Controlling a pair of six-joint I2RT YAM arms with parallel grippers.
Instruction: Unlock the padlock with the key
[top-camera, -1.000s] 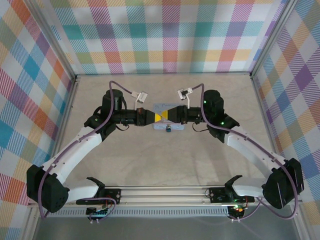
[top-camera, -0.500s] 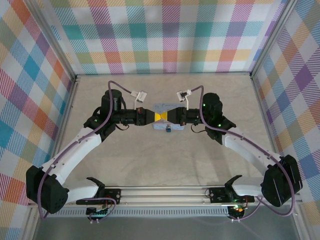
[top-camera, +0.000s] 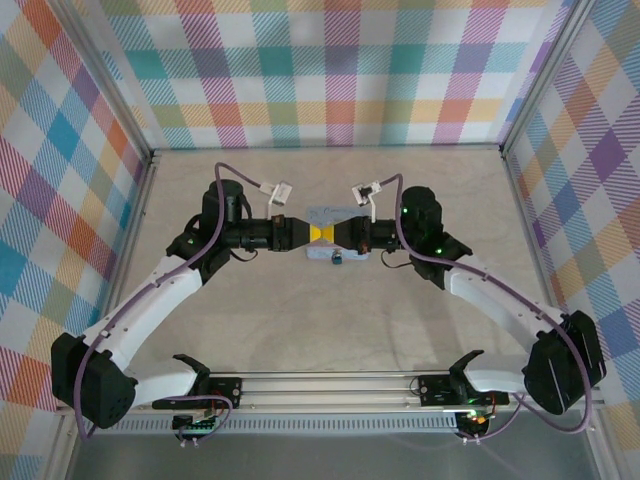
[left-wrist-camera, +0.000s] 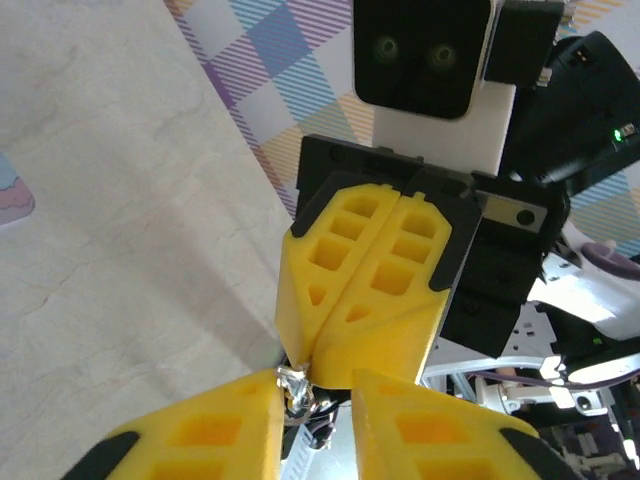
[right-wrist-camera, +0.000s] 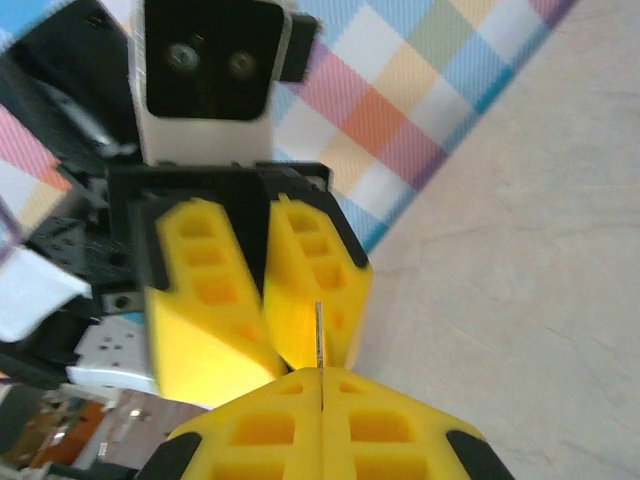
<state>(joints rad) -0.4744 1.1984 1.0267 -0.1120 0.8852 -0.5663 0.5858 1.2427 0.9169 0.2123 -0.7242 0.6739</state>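
**The key (right-wrist-camera: 319, 345) is pinched in the right hand (right-wrist-camera: 322, 375), tip to tip with the left hand (left-wrist-camera: 318, 380).**

The key shows as a thin sliver standing out from the right hand's closed fingers. The left hand's fingers are a little apart, with a glint of metal at their tips. The padlock (top-camera: 337, 258) hangs at the near edge of the pastel tin, just nearer than the hands. The step probably needs a firm, straight grip on the key and the lock steadied first. The pastel tin (top-camera: 325, 211) behind the padlock could crowd the approach.
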